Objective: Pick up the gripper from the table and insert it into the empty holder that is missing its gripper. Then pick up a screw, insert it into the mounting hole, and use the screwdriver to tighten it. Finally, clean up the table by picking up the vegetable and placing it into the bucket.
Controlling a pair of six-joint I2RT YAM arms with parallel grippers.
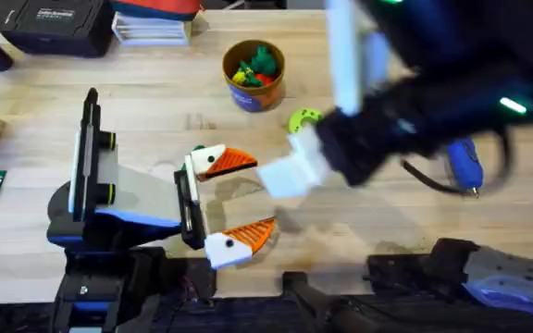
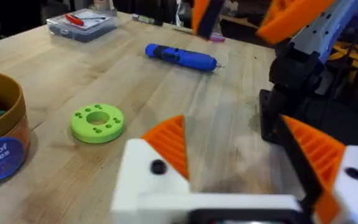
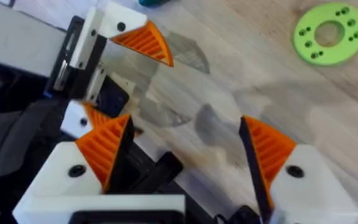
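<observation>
So our left gripper (image 1: 234, 202) sits spread wide above bare table, and our right gripper (image 3: 185, 149) gapes empty too. Screwdriver (image 1: 464, 165) lies far right, while the bucket (image 1: 254, 74) holds veggies at the far middle.

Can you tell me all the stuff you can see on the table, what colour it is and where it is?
Bucket: one, brown-orange with a blue label, far middle of the table, holding small toy vegetables in green, red and yellow.
Disc with holes: one, lime green, just right of the bucket and nearer.
Screwdriver: one, blue, lying on the right side of the table.
Clear box: one, with something red inside, at the far edge in the left wrist view.
Black case: one, far left corner.
Table: one, light wood.
Left pincer: one, white with orange pads, open, low over the middle of the table.
Right pincer: one, white with orange pads, open, above the table.
</observation>
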